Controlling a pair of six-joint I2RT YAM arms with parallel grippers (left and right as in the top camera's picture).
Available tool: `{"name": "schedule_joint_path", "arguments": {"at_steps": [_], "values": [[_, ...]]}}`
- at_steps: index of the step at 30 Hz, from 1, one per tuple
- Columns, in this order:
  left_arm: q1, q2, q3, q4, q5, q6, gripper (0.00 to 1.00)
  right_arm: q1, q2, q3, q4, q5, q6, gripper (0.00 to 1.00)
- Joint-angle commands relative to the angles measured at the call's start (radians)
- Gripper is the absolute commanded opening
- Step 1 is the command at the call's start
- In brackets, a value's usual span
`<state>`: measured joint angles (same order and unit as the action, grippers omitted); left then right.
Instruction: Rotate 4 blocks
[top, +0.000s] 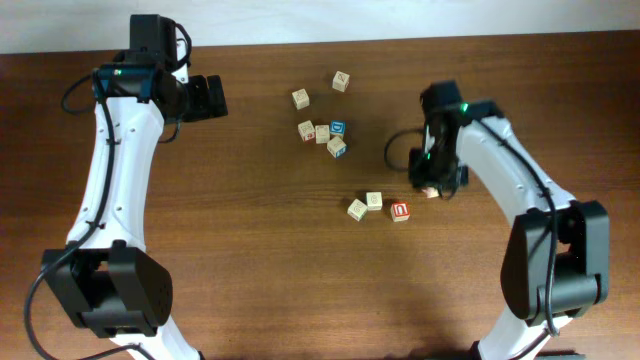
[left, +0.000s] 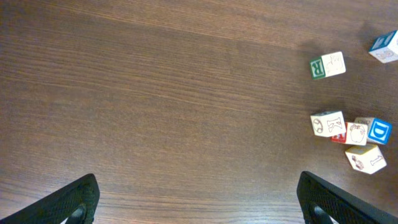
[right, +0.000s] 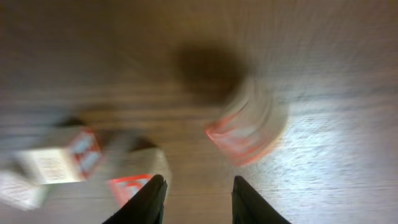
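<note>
Right wrist view is smeared by motion, but the right end effector (right: 200, 190) is clear. Its two dark fingers (right: 146, 199) stand partly apart with bare wood between them, released and grasping nothing. Just beyond the tips a reddish block (right: 247, 129) lies free on the tabletop (right: 336, 162). More pale cubes sit to the left of the fingers, too blurred to read.

Seen from overhead, this end effector hangs right of centre, and the reddish block peeks out at its near edge. Just left of it and slightly nearer sits a red-faced block (top: 401, 211). Further left is a pale block (top: 374, 201), and a tilted block (top: 357, 209) sits just beside that. Together the four form a short near row.

Well apart from that row, toward the far side, a cluster gathers around the blue-faced cube (top: 338, 128). The left wrist view shows a K block (left: 328, 124) on one side of that cluster and a green-faced R block (left: 326, 65) standing alone. Two lone blocks (top: 301, 98) (top: 341, 81) lie farther still.

The left end effector (left: 198, 183) hovers at the far left, well clear of every cube. Its fingers are spread wide with only wood grain between them, and it is empty.
</note>
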<state>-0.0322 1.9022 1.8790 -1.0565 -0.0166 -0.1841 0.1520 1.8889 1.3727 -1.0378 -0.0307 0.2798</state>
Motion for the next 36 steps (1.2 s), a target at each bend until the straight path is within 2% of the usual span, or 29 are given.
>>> {"name": "schedule_joint_path", "arguments": {"at_steps": [1,6,9,11,13,15,18,23,34,36], "values": [[0.002,0.007,0.018,-0.003,-0.006,-0.009,1.00,0.005,-0.015,-0.126,0.111,-0.030,0.010,0.35],[0.002,0.007,0.018,-0.003,-0.005,-0.010,1.00,0.003,-0.016,-0.127,0.143,-0.036,0.009,0.36],[0.002,0.007,0.018,-0.004,0.015,-0.010,1.00,-0.048,-0.016,-0.003,0.085,0.007,-0.023,0.42],[0.000,0.008,0.018,-0.007,0.066,-0.010,0.98,-0.112,-0.016,0.043,0.065,0.020,-0.047,0.43],[-0.019,0.014,0.018,-0.008,0.080,-0.010,0.93,-0.206,-0.014,0.046,0.048,0.016,-0.068,0.43],[-0.054,0.028,0.018,-0.009,0.080,-0.010,0.86,-0.260,-0.011,0.045,0.048,0.003,-0.109,0.36],[-0.114,0.079,0.018,-0.008,0.080,-0.019,0.80,-0.273,0.028,0.045,0.081,-0.002,-0.135,0.33],[-0.163,0.147,0.018,-0.006,0.080,-0.040,0.80,-0.270,0.093,0.044,0.118,-0.015,-0.145,0.32],[-0.170,0.147,0.018,0.008,0.072,-0.039,0.82,-0.253,0.098,-0.010,0.102,-0.042,-0.145,0.25],[-0.170,0.147,0.018,0.008,0.072,-0.039,0.86,-0.237,0.098,-0.027,0.092,-0.044,-0.145,0.25]]}}
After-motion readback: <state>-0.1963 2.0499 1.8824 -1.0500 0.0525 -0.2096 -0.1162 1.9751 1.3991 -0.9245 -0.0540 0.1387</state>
